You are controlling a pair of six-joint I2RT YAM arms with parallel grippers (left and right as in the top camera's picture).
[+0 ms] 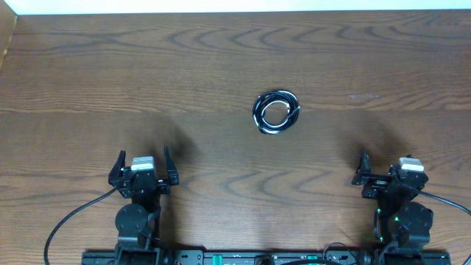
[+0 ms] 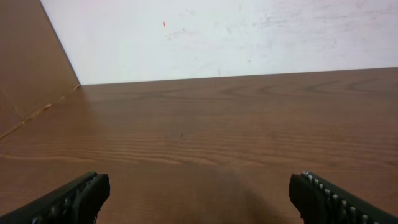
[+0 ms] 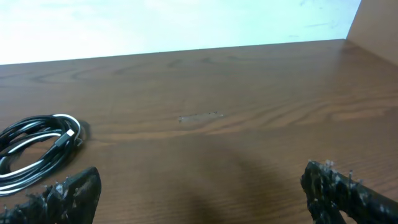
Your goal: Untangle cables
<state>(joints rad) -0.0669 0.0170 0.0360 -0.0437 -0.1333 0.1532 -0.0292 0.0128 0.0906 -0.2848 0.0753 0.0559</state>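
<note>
The cables (image 1: 276,112) lie as one small round coil, black and white loops wound together, on the wooden table right of centre. In the right wrist view the cables (image 3: 37,152) sit at the far left, ahead of the left fingertip, with a plug end on top. My left gripper (image 1: 143,152) hovers near the front left, far from the coil, open and holding nothing. My right gripper (image 1: 386,163) is at the front right, also open and holding nothing. The left gripper (image 2: 199,186) faces bare wood only, and the right gripper (image 3: 202,190) has bare wood between its fingers.
A cardboard wall (image 2: 31,74) borders the table's left side and another cardboard wall (image 3: 379,25) its right. A white wall runs along the far edge. A pale scuff (image 1: 363,96) marks the wood right of the coil. A thick black arm cable (image 1: 66,221) loops at the front left.
</note>
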